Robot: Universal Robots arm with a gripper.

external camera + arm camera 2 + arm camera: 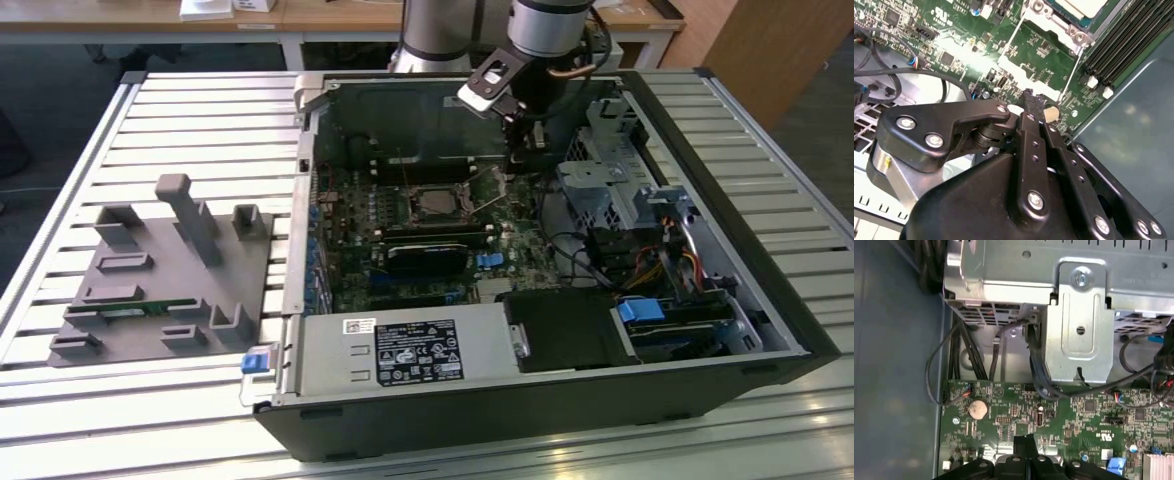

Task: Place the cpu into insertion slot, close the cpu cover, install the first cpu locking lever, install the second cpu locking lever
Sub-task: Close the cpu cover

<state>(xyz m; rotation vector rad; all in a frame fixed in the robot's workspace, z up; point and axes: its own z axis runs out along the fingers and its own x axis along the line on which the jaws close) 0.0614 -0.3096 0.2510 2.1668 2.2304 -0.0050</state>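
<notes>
The cpu point(434, 206) point(1077, 6), a silver-grey square, lies in the insertion slot point(406, 207) on the green motherboard. The silver cpu cover point(1056, 22) stands open beside it. Two thin metal locking levers point(1010, 41) point(1073, 70) stick out free beside the socket. In the exterior view my gripper point(523, 165) hangs inside the case, just beyond the socket toward that view's right. Its black fingers are pressed together with nothing between them, and the tip point(1033, 99) point(1026, 441) hovers over the board close to the open cover's free edge.
The open black PC case point(747, 300) lies on a slatted table. A metal drive cage point(1079, 335) with cables stands close to the gripper. A coin battery point(979, 409) sits on the board. A grey fixture point(167, 275) rests at the exterior view's left.
</notes>
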